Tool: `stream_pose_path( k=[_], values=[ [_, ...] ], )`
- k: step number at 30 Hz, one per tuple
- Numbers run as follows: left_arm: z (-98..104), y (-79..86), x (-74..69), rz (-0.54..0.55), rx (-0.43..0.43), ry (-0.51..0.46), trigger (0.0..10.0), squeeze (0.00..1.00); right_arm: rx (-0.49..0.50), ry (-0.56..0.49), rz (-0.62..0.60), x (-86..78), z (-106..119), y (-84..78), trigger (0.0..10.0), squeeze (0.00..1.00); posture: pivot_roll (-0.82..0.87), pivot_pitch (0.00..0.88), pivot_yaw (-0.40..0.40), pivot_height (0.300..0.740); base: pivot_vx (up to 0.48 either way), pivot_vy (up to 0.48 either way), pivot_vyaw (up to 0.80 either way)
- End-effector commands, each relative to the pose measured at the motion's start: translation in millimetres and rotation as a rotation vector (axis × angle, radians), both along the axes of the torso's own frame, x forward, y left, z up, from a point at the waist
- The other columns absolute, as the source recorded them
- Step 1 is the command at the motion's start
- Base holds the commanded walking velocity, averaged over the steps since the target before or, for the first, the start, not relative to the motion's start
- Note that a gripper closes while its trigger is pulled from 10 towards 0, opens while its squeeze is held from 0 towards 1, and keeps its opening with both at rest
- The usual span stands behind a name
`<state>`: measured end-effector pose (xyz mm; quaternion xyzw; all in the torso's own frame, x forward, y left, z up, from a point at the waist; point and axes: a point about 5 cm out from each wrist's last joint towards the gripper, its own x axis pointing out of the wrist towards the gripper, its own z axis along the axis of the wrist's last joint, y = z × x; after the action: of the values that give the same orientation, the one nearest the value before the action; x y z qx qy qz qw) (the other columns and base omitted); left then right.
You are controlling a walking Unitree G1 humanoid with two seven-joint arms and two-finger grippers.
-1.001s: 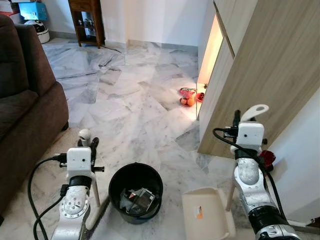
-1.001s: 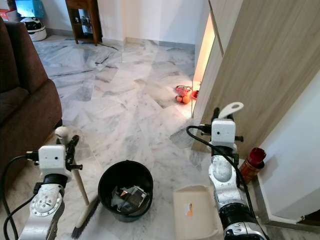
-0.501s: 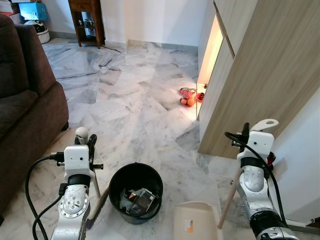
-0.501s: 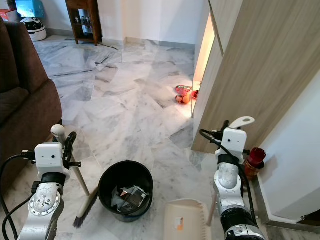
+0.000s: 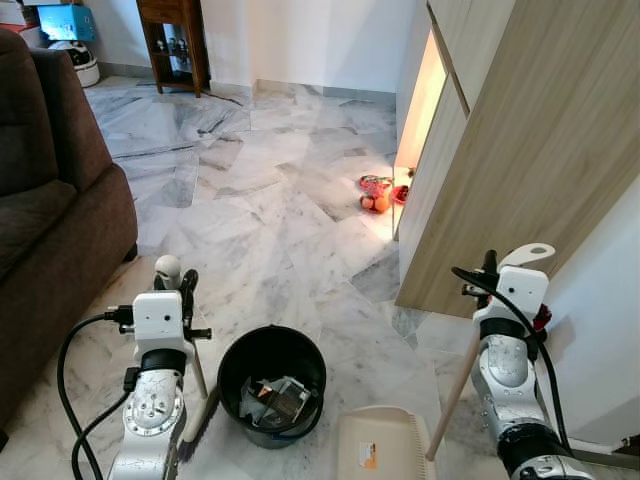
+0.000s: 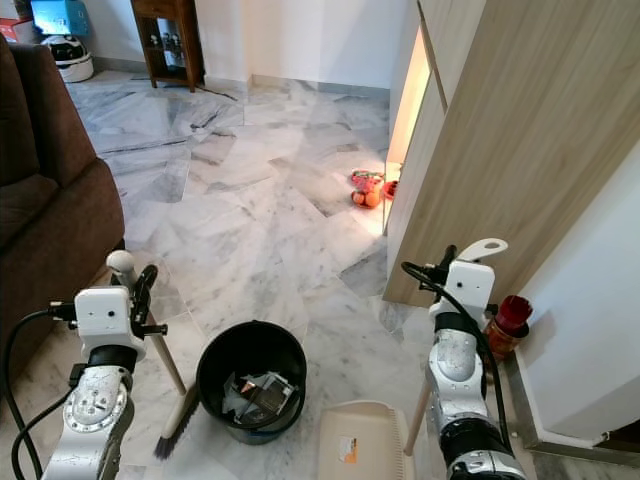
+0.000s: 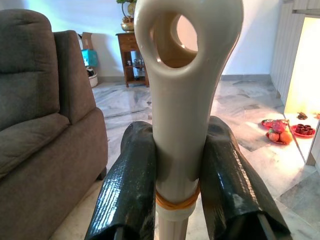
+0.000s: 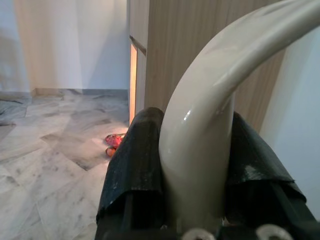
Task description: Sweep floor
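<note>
We clamp the broom (image 5: pixel 196 385) left of the black bin (image 5: pixel 272 384) with our left gripper (image 7: pixel 179 185), our right gripper (image 8: pixel 197 165) clamps the dustpan (image 5: pixel 385 452) on the bin's right, and open marble floor (image 5: pixel 270 210) stretches beyond.

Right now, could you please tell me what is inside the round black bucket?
The round black bucket holds crumpled dark and pale scraps of rubbish; whatever lies beneath them is covered.

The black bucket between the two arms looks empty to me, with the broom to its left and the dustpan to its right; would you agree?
Not quite: the black bucket is not empty. The left eye view shows rubbish lying in its bottom. The broom and dustpan are placed as you say.
</note>
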<state>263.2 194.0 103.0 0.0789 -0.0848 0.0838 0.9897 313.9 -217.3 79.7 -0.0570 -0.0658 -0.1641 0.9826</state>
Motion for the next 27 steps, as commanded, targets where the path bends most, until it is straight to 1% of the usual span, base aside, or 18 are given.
stream_pose_path(
  k=[1, 16, 27],
  values=[
    [9.7, -5.9, 3.8, -0.021, 0.018, -0.038, 10.0, 0.0, 0.005, -0.031, -0.001, 3.8, 6.9, -1.1, 10.0, 0.0, 0.12, 0.0, -0.06, 0.74, 0.0, 0.0, 0.0],
    [8.9, -8.7, 4.2, -0.035, 0.017, -0.037, 10.0, 0.0, 0.003, -0.027, 0.015, 1.6, 4.1, 0.1, 10.0, 0.0, 0.1, 0.0, -0.055, 0.74, 0.0, 0.0, 0.0],
    [8.8, -8.6, 5.6, -0.038, 0.019, -0.042, 10.0, 0.0, 0.002, -0.036, 0.021, 3.0, 6.4, -0.1, 10.0, 0.0, 0.1, 0.0, -0.057, 0.74, 0.0, 0.0, 0.0]
  ],
)
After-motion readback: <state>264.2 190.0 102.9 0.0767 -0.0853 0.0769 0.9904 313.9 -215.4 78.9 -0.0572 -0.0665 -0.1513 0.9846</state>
